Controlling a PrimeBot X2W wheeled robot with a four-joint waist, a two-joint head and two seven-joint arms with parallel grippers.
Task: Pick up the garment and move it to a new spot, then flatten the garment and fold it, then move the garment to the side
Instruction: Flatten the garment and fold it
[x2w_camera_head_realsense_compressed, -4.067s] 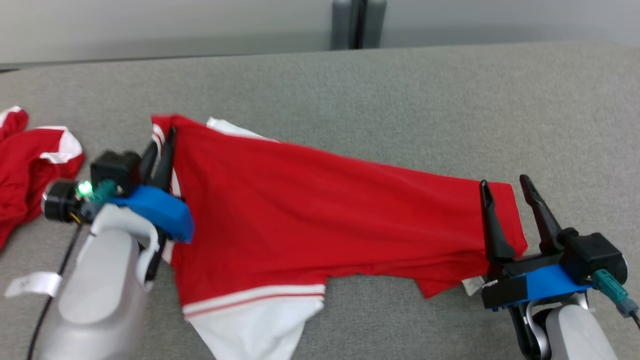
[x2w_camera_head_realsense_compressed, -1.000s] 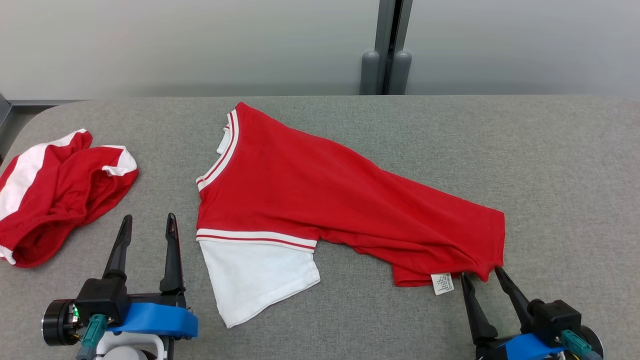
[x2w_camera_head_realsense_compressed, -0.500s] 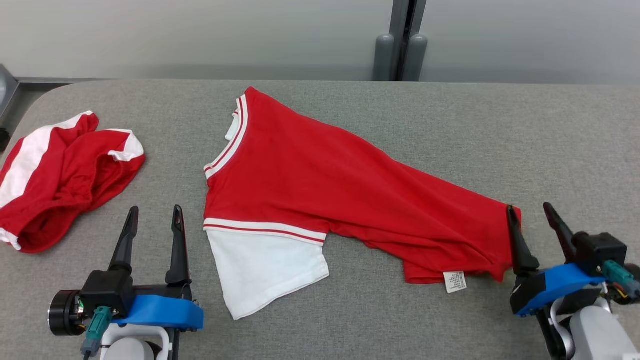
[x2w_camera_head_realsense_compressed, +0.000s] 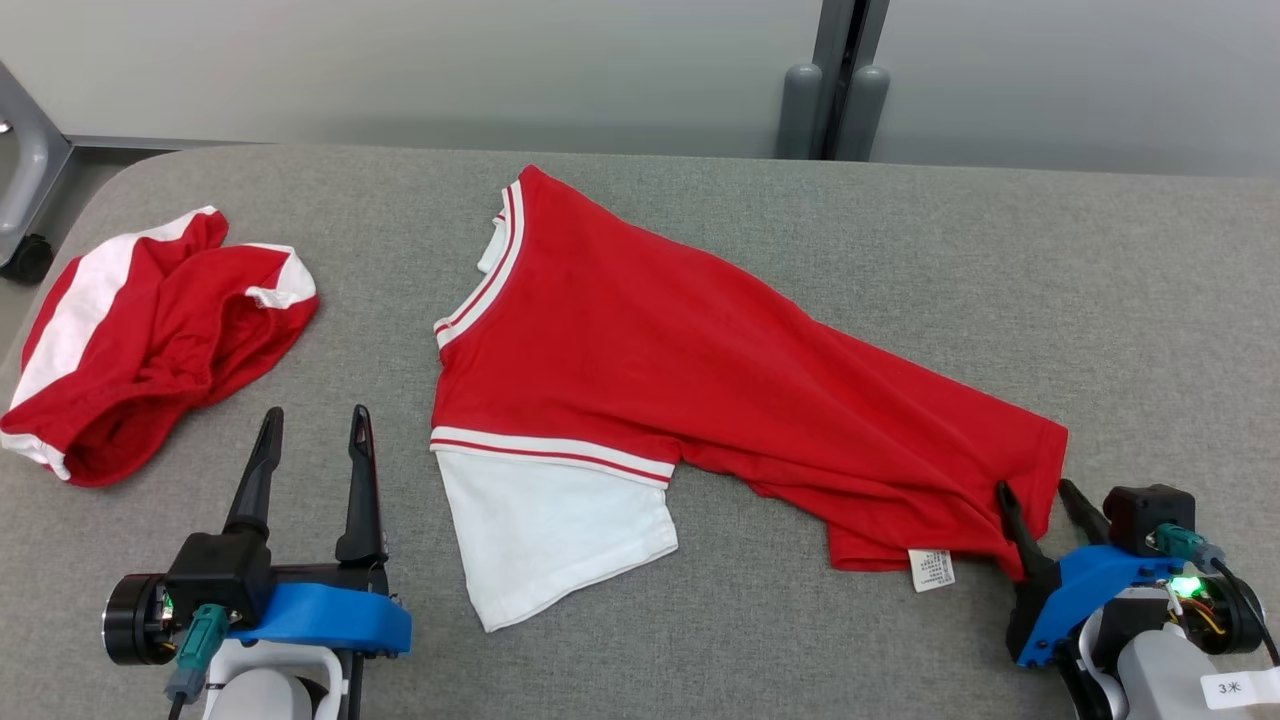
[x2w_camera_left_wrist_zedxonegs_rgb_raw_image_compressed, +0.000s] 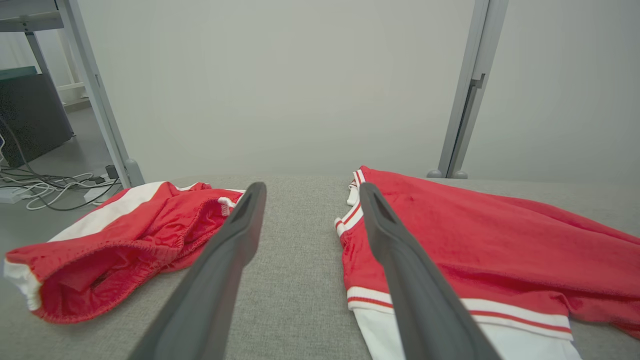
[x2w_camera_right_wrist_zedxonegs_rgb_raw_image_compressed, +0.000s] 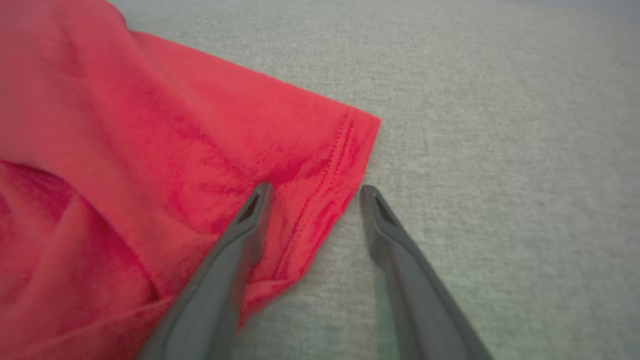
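The garment is a red T-shirt with a white sleeve, lying spread at a slant across the grey table. My right gripper is open at the shirt's near right hem corner. In the right wrist view that gripper has one finger on the red cloth and the other on bare table, so the hem edge runs between them. My left gripper stands open over bare table, left of the white sleeve. The left wrist view has this gripper with the shirt to its right.
A second red and white garment lies bunched at the table's left end, also in the left wrist view. A white care label sticks out from the shirt's near hem. Grey posts stand behind the table's far edge.
The head camera has shifted. My right gripper has come down from the shirt's right edge onto its near hem corner, jaws a little narrower. The left gripper has opened and moved clear of the shirt.
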